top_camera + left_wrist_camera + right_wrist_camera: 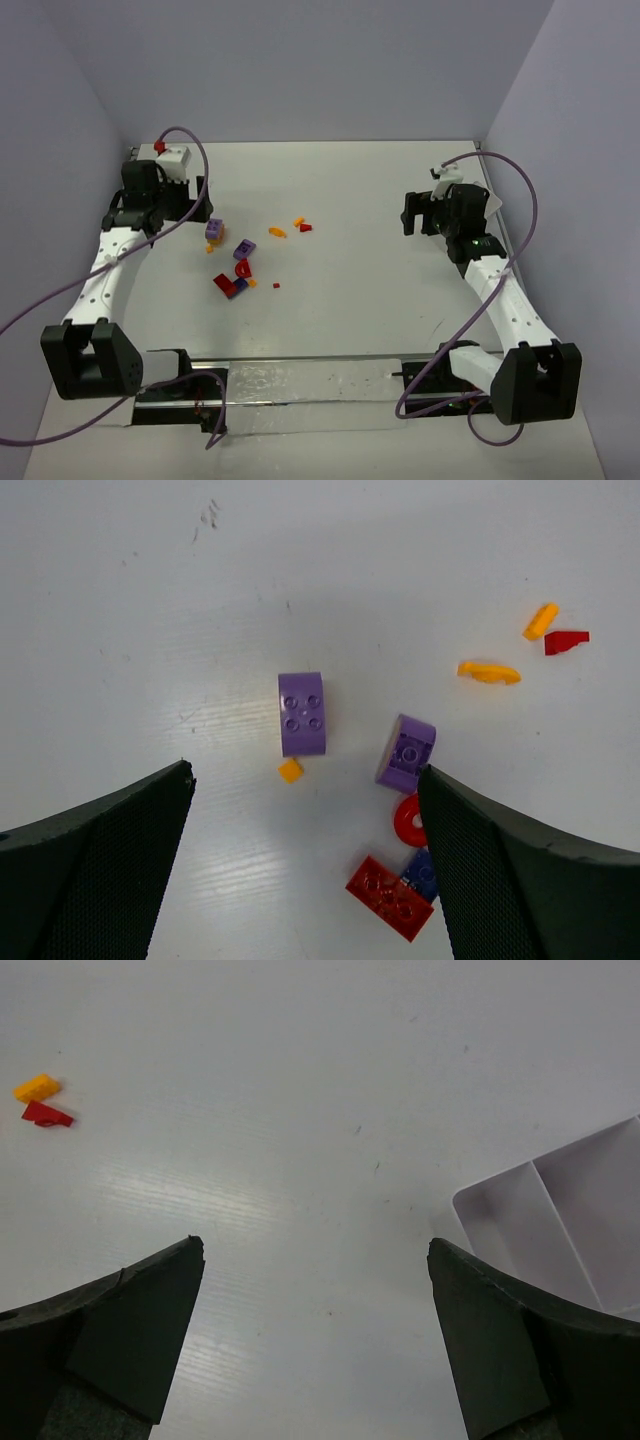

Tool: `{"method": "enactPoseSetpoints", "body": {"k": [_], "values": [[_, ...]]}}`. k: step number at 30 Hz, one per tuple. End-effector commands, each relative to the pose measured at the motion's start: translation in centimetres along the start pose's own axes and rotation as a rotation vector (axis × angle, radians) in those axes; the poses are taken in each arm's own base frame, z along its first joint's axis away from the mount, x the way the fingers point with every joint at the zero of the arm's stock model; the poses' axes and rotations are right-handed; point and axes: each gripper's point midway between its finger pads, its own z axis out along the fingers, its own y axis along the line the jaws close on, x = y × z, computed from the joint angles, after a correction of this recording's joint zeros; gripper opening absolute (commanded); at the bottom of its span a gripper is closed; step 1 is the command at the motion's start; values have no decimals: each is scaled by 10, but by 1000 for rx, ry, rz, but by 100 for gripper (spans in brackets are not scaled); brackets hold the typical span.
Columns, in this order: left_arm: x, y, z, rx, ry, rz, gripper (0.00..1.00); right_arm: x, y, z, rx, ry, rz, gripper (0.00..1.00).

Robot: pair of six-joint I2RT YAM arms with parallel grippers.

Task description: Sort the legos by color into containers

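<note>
The legos (242, 268) lie scattered left of the table's (360, 300) middle, under the left gripper (305, 772), its fingers spread and empty. The right gripper (315, 1245), equally released, hangs near the right edge beside a divided container (560, 1220). Purple cables (183, 129) loop over both arms.

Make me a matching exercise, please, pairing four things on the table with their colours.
Things:
1. ring
2. tiny square
3. tray
4. brick beside the tiny square

Colours:
A. white
B. purple
C. red
D. orange

Pairs: 1-C, 2-D, 3-A, 4-B
</note>
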Motion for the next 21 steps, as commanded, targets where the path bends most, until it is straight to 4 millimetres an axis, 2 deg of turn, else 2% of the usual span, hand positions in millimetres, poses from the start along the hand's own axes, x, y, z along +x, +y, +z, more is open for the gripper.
{"method": "enactPoseSetpoints", "body": {"k": [1,3,6,8,12,21], "values": [[-20,-7,16,-15,53,0,99,-11,7,3,-48,-3,-38,100],[-17,-11,27,-25,114,-1,99,-7,8,6,-57,23,-37,100],[-9,-17,48,-14,188,3,87,-5,9,10,-63,46,-35,100],[3,-14,62,-37,252,4,80,-3,9,12,-66,52,-37,100],[27,-13,81,-57,358,-50,79,1,9,13,-73,68,-42,100],[61,-7,93,-90,496,-66,74,6,12,17,-91,91,-40,100]]}}
